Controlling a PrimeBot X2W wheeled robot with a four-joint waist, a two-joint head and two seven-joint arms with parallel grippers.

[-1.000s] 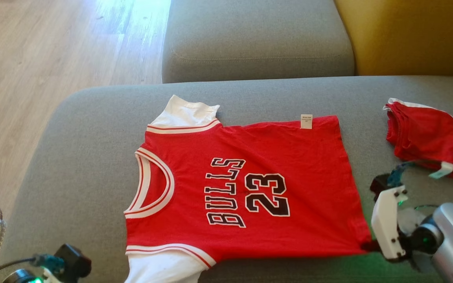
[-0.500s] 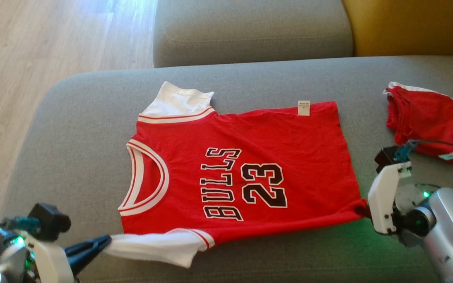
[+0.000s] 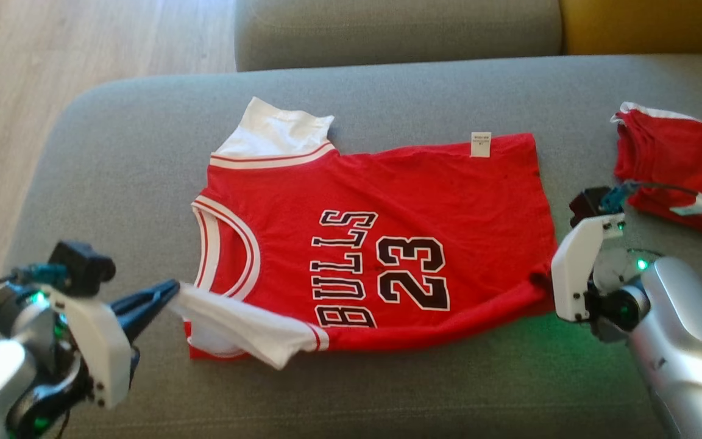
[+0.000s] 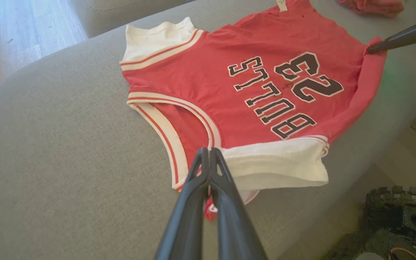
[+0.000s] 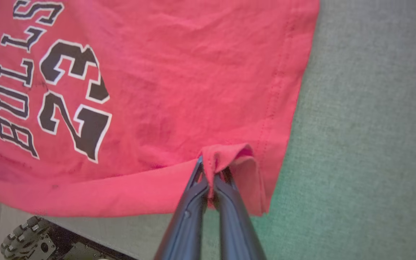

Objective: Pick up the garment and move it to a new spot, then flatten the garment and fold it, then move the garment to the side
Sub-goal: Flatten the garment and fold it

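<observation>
Garment [image 3: 387, 244]: red jersey, "BULLS 23" in black lettering edged white, white sleeves. It lies print side up on the grey sofa seat [image 3: 113, 158], stretched between my two grippers. Most of it is flat on the cushion; only the edge nearest me is raised.

Left gripper [image 4: 208, 153]: fingers pressed together on the white near sleeve [image 3: 247, 329], pinching its cuff edge at the very tips. The sleeve runs taut from my fingertips toward the body of the jersey, held off the seat (a shadow sits beneath it). The striped collar [image 3: 229, 250] lies just past my tips. The far sleeve [image 3: 275, 131] lies flat, well beyond them.

Right gripper [image 5: 211, 173]: clamped on the hem corner closest to me, a small tuck of red cloth bunched between the two fingers. From that grip the near side edge of the jersey curls up and rolls over, running toward my left gripper. In the left wrist view the same dark fingers show at the far end of the shirt, touching that corner.

Beyond my right gripper, apart from the jersey: a second red garment [image 3: 674, 158], crumpled, on the same seat. A white label [image 3: 480, 144] sticks out at the jersey's far edge, across from both grips. Wooden floor [image 3: 52, 55] lies off past my left arm.
</observation>
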